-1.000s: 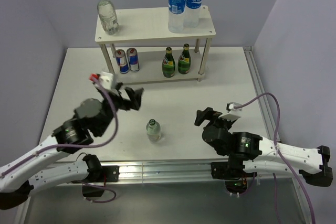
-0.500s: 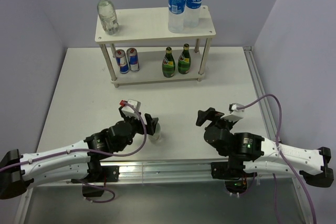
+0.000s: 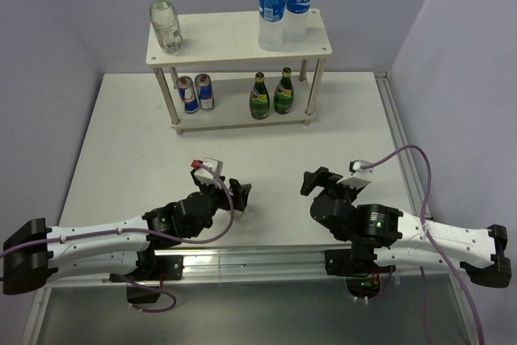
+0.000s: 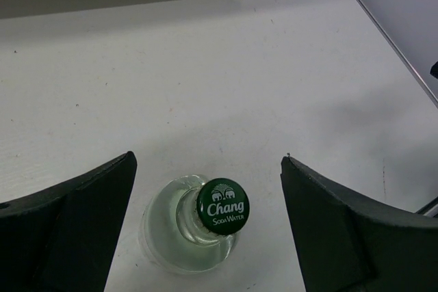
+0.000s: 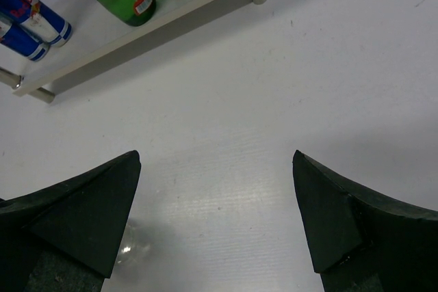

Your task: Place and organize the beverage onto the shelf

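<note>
Left jaws are spread wide, one on each side of the soda water bottle [image 4: 222,208], and neither touches the glass as far as I can tell. In the wrist view you're looking straight down on the green Chang cap, with the clear body standing upright on the white surface [image 3: 121,135] near the front edge, well apart from the shelf [image 3: 234,38]. Right jaws are wide open too, with nothing between them, just hovering over bare surface off to the side.

My guess on handling: it's glass, so stiff and no squish to help the grip, pretty smooth, probably slippery, and a drop or tip-over would end badly. It looks full-ish, so not light. I'd close on the round body just under the shoulder, not on the cap or the skinny neck, so it can't swing or twist out.

Shelf situation:
- Top tier: a matching clear bottle [image 3: 165,20] on the left and two blue-label water bottles [image 3: 283,6] on the right.
- Lower tier: two cans [image 3: 195,93] and two green bottles [image 3: 271,94].

The open spot beside that clear bottle looks like the natural home. It's a high lift, so the grip needs to be solid.
</note>
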Controlling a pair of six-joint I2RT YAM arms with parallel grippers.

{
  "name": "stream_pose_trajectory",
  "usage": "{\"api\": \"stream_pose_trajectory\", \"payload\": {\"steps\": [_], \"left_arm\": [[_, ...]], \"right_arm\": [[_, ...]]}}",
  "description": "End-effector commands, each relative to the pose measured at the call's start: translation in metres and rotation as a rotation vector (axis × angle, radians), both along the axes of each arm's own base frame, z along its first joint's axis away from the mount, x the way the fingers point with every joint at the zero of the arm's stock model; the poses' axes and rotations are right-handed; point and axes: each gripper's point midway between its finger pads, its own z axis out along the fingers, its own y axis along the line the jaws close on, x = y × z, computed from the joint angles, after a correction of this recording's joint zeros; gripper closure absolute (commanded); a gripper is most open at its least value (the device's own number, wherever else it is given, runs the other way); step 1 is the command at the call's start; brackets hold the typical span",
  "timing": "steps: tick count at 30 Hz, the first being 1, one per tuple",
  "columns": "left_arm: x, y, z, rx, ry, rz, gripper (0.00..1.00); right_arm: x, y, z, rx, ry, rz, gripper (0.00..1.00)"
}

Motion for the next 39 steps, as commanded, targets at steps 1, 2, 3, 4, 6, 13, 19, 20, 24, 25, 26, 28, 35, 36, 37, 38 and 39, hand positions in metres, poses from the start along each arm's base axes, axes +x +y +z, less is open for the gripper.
{"api": "stream_pose_trajectory", "payload": {"steps": [1,2,3,4,6,13,19,20,24,25,26,28,35,36,37,38,39], "left_arm": [[0.004,0.000,0.021,-0.089,-0.034,0.051,0.07],[0.002,0.000,0.021,-0.083,-0.036,0.049,0.08],[0.003,0.001,0.022,-0.083,-0.039,0.053,0.08],[0.002,0.000,0.022,-0.080,-0.040,0.054,0.09],[0.003,0.000,0.020,-0.060,-0.039,0.064,0.10],[0.006,-0.004,0.006,0.001,-0.029,0.087,0.15],[0.009,-0.007,0.002,0.020,-0.031,0.120,0.26],[0.009,-0.007,0.003,0.018,-0.035,0.130,0.28],[0.010,-0.008,0.005,0.024,-0.042,0.146,0.43],[0.010,-0.008,0.003,0.037,-0.043,0.154,0.49],[0.010,-0.008,0.002,0.044,-0.042,0.161,0.54],[0.010,-0.009,0.004,0.046,-0.044,0.162,0.60],[0.010,-0.009,0.000,0.068,-0.042,0.192,1.00],[0.010,-0.009,0.001,0.071,-0.042,0.195,1.00],[0.010,-0.009,0.001,0.074,-0.040,0.201,1.00],[0.010,-0.008,0.001,0.082,-0.041,0.205,1.00],[0.012,-0.008,0.007,0.078,-0.045,0.215,1.00]], "right_arm": [[0.001,-0.003,-0.001,0.008,-0.016,-0.028,0.01],[0.001,-0.003,-0.001,0.007,-0.015,-0.026,0.01],[0.002,-0.003,-0.001,0.010,-0.017,-0.027,0.01],[0.001,-0.002,-0.002,0.009,-0.016,-0.024,0.01],[0.002,-0.002,-0.001,0.008,-0.017,-0.025,0.01],[0.002,-0.002,-0.002,0.010,-0.018,-0.026,0.01],[0.001,-0.004,-0.004,0.006,-0.015,-0.024,0.01],[0.001,-0.003,-0.006,0.002,-0.011,-0.022,0.01],[0.001,-0.004,-0.007,0.005,-0.011,-0.025,0.01],[0.001,-0.004,-0.007,0.002,-0.010,-0.025,0.01],[0.001,-0.004,-0.007,0.000,-0.010,-0.024,0.01],[0.001,-0.004,-0.009,-0.003,-0.010,-0.024,0.01],[0.001,-0.003,-0.010,-0.001,-0.008,-0.024,0.01],[0.001,-0.004,-0.011,-0.001,-0.008,-0.024,0.01],[0.001,-0.004,-0.011,-0.004,-0.008,-0.025,0.01],[0.000,-0.004,-0.011,-0.004,-0.008,-0.024,0.01],[0.000,-0.004,-0.010,0.000,-0.008,-0.025,0.01]]}}
